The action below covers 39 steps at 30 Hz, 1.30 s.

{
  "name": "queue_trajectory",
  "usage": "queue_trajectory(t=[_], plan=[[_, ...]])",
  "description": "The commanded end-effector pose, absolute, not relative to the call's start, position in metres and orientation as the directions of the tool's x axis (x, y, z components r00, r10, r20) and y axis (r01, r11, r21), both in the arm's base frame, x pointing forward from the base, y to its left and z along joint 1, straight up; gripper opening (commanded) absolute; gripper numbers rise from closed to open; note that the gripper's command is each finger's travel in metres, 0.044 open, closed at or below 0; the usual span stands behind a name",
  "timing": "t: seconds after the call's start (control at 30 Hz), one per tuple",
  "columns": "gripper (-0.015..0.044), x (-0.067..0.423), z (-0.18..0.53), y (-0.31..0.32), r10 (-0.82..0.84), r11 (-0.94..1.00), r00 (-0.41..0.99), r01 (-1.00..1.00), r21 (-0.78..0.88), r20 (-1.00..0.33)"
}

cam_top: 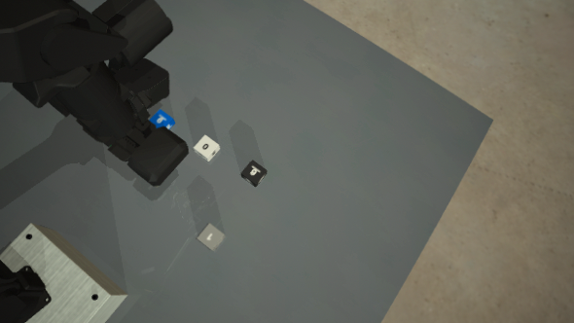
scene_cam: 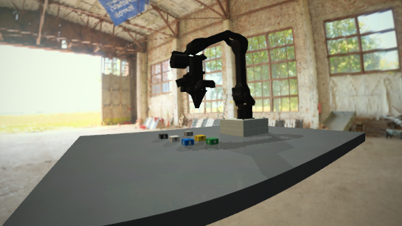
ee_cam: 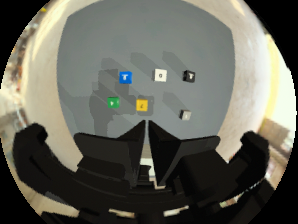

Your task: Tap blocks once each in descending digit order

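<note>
Several small digit blocks lie on the grey table (cam_top: 340, 122) (scene_cam: 136, 177). They are a blue block (cam_top: 161, 119) (scene_cam: 187, 141) (ee_cam: 125, 78), a white block (cam_top: 206, 147) (scene_cam: 174, 138) (ee_cam: 160, 75) that reads 0, a black block (cam_top: 253, 172) (scene_cam: 163, 136) (ee_cam: 189, 76), a grey block (cam_top: 210, 236) (scene_cam: 188, 133) (ee_cam: 185, 115), a yellow block (scene_cam: 199, 137) (ee_cam: 141, 104) and a green block (scene_cam: 212, 141) (ee_cam: 113, 103). My gripper (scene_cam: 197, 103) (ee_cam: 147, 123) is shut and empty. It hangs high above the blocks, roughly over the yellow one. In the top view the arm hides the yellow and green blocks.
The arm's metal base block (cam_top: 58, 277) (scene_cam: 244, 126) stands behind the blocks, close to the green one. The table's edge runs along the right in the top view, with bare floor (cam_top: 525, 146) beyond it.
</note>
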State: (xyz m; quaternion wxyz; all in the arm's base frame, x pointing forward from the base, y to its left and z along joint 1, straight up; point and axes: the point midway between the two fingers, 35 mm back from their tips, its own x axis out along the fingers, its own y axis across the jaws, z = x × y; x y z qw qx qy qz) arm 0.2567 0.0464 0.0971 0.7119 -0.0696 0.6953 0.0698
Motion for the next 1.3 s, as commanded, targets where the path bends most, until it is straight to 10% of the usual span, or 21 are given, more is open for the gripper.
queue_trajectory(t=[0.0,0.3,1.27], plan=[[0.002,0.294,0.105,0.027,0.002,0.982,0.034,-0.19,-0.005,-0.999],[0.002,0.378,0.103,-0.054,-0.006,0.982,0.042,-0.19,-0.014,-0.999],[0.002,0.383,0.005,-0.056,-0.007,0.982,0.041,-0.19,-0.014,-0.999]])
